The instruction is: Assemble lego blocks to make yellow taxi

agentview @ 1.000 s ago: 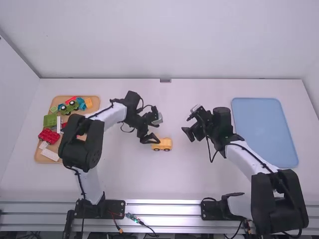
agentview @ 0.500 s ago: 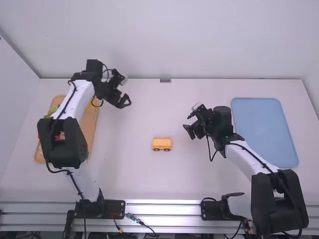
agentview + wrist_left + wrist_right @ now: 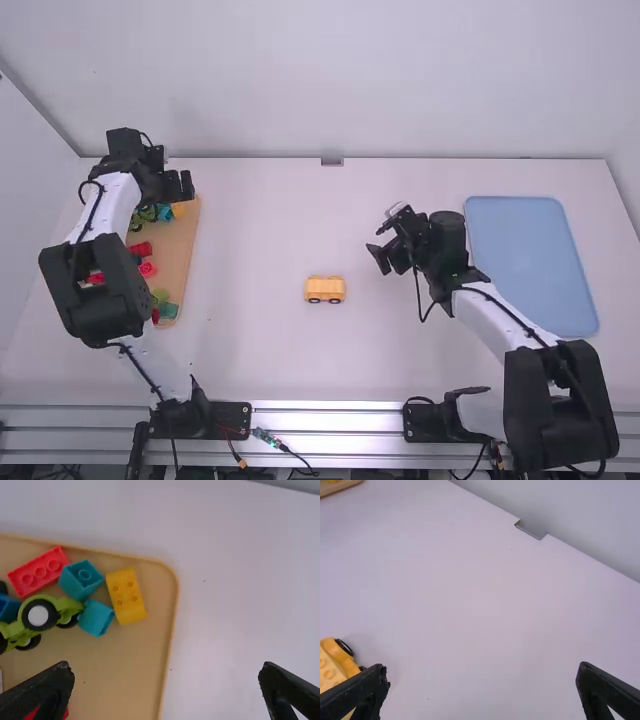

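Near the middle of the desk (image 3: pixel 250 350), a yellow car (image 3: pixel 325 290) upright on black wheels. Just beyond and to its right, the right hand (image 3: pixel 384 259), spread wide and empty. Farther left, over the far right part of the wooden tray (image 3: pixel 182 262), the left hand (image 3: pixel 180 187), also wide open, holding nothing. In that tray, a yellow block (image 3: pixel 126 596) beside two teal blocks (image 3: pixel 81 580), plus a red block (image 3: pixel 39 572) and a green car (image 3: pixel 37 615). Well off right, a blue tray (image 3: pixel 530 265).

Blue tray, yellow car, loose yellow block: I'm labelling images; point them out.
Blue tray (image 3: pixel 530 265): high view, bare floor.
Yellow car (image 3: pixel 325 293): high view, wheeled side.
Loose yellow block (image 3: pixel 124 594): left wrist view, studded top.
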Robot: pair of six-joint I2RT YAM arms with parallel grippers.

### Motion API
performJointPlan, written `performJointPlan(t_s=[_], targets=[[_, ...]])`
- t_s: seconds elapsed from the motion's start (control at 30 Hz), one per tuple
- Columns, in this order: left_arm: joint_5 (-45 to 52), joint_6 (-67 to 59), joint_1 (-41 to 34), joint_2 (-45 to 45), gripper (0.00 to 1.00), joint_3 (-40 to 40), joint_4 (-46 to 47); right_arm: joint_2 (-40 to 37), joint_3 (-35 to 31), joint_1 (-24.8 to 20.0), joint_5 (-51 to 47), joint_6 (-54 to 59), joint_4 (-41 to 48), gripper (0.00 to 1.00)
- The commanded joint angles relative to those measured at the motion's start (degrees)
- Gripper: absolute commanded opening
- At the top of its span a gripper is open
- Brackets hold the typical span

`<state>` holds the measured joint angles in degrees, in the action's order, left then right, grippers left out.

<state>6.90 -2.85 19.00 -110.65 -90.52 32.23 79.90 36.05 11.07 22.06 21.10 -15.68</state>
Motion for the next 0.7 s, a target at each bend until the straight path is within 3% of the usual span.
performJointPlan(t_s=[0.0,0.37,0.67], targets=[[-2.8,6.0,0.2,1.4,0.99,1.1,-0.7,-1.4,1.6,0.2,0.0,-0.3,-0.2,0.99],[-4.8,9.0,0.1,-0.8,1.00,-0.2,-2.1,-1.4,1.6,0.2,0.2,-0.4,0.5,0.99],[-4.6,9.1,-0.2,-8.1,0.97,-12.8,6.9,-1.4,1.6,0.2,0.1,-0.3,1.2,0.99]])
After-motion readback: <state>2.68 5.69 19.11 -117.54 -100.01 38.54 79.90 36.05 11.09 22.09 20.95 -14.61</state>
